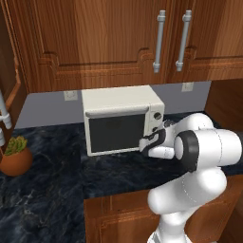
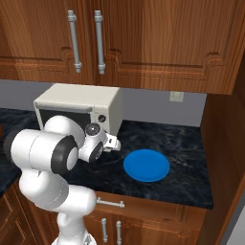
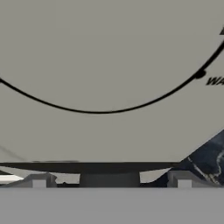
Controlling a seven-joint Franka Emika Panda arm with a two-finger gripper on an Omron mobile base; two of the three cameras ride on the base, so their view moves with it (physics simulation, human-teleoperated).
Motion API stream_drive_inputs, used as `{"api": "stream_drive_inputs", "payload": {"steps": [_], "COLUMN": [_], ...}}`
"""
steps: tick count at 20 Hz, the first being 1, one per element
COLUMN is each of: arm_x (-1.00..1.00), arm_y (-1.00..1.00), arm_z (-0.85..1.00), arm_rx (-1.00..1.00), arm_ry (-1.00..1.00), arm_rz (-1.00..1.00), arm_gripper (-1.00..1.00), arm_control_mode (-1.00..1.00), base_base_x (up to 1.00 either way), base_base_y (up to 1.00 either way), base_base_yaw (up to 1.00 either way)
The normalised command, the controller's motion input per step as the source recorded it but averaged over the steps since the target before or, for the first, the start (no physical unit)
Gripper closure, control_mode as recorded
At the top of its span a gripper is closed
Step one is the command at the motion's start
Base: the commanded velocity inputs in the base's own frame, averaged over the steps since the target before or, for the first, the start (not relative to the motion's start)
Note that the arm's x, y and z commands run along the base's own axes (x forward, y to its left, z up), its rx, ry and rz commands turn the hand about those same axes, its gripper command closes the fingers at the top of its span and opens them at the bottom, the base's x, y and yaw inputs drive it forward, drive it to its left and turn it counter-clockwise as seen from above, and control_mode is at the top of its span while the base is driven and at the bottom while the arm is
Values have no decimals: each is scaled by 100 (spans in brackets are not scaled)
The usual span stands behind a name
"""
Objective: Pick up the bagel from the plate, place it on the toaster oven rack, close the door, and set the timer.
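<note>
The cream-white toaster oven (image 1: 121, 100) stands on the dark counter with its door (image 1: 116, 133) shut, so the toaster oven rack is hidden behind the dark glass. The bagel is out of view. To the right of the oven lies the blue plate (image 2: 146, 165), with nothing on it. My gripper (image 1: 144, 141) is at the lower right corner of the oven front, below the knobs (image 1: 155, 116) of the control panel. In the hand view the gripper (image 3: 111, 180) is open, its fingertips (image 3: 39, 180) spread wide right up against the cream panel with a dial's black arc (image 3: 100, 112).
A potted plant (image 1: 16, 156) sits at the counter's left. Wooden wall cabinets with metal handles (image 1: 160, 40) hang above the oven. A wooden side wall (image 2: 225, 124) bounds the counter on the right, past the plate. The counter's front edge (image 2: 158, 198) runs just ahead of the plate.
</note>
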Motion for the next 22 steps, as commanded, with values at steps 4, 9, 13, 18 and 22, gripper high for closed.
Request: {"api": "stream_drive_inputs", "payload": {"steps": [4,9,13,18,22], "arm_x": [36,43,34,20,21], "arm_y": [-3,-7,-38,-65,-71], "arm_z": [-17,-9,-1,0,0], "arm_rx": [0,0,2,11,16], "arm_ry": [0,0,0,0,0], "arm_rz": [0,0,0,0,0], "arm_gripper": [-100,100,100,100,100], "arm_control_mode": [-100,-100,-100,-100,-100], "base_base_x": [0,0,0,0,0], "base_base_y": [0,0,0,0,0], "base_base_yaw": [0,0,0,0,0]}}
